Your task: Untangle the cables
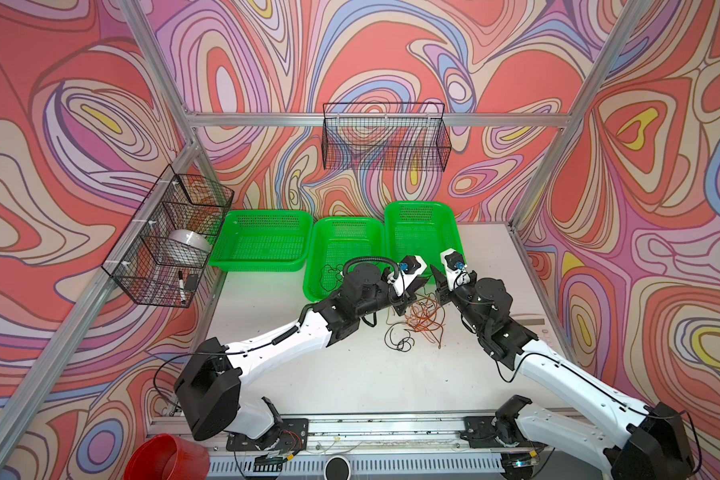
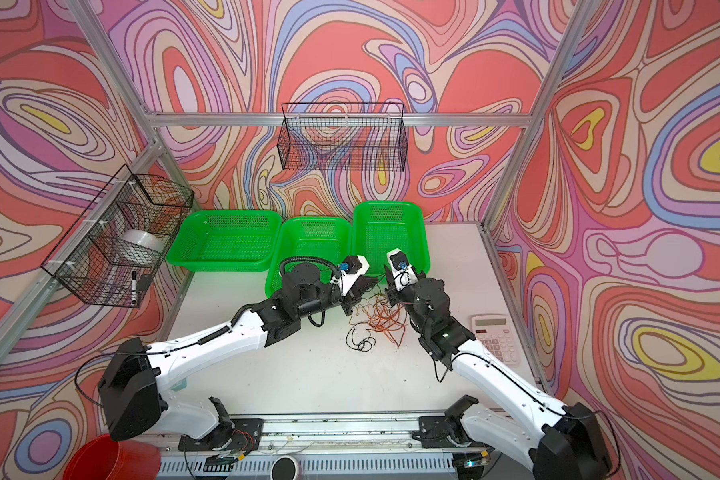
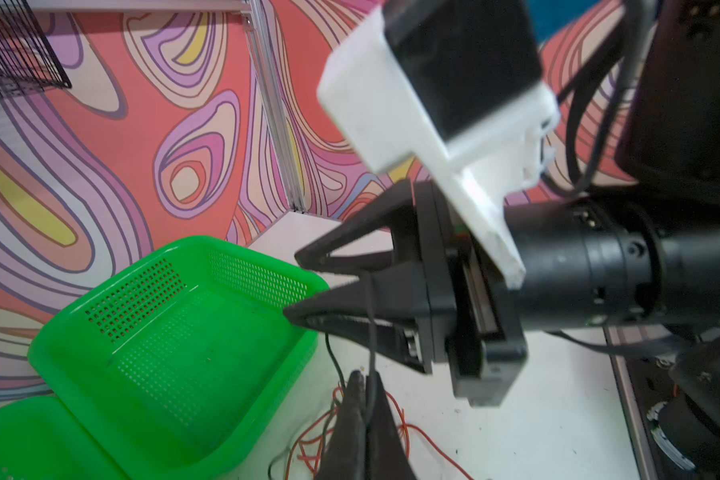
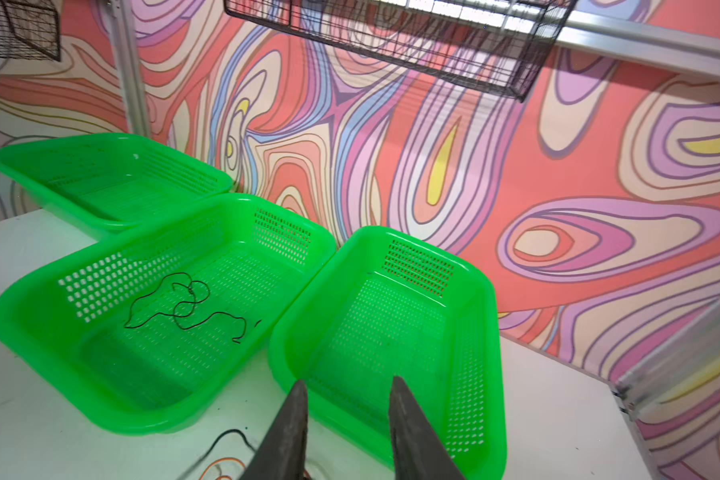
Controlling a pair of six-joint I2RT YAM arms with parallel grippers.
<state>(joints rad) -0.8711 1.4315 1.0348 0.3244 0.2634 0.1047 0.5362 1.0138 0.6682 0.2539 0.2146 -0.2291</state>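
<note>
A tangle of orange-brown and red cables (image 1: 427, 318) (image 2: 385, 318) lies on the white table between my two grippers, with black cable loops (image 1: 398, 338) at its near side. My left gripper (image 3: 360, 376) (image 1: 421, 284) is shut on a black cable (image 3: 371, 324) just above the tangle. That strand rises to my right gripper (image 3: 292, 284) (image 1: 438, 277) and lies across its lower finger. My right gripper (image 4: 348, 380) is open with nothing pinched, in front of the right green basket (image 4: 491, 324). Another black cable (image 4: 179, 305) lies in the middle basket (image 4: 5, 316).
Three green baskets (image 1: 267, 214) stand in a row along the back wall. A calculator (image 2: 495, 336) lies at the table's right edge. Black wire baskets (image 1: 167, 241) hang on the left and back walls. A red container (image 1: 167, 457) sits at the front left.
</note>
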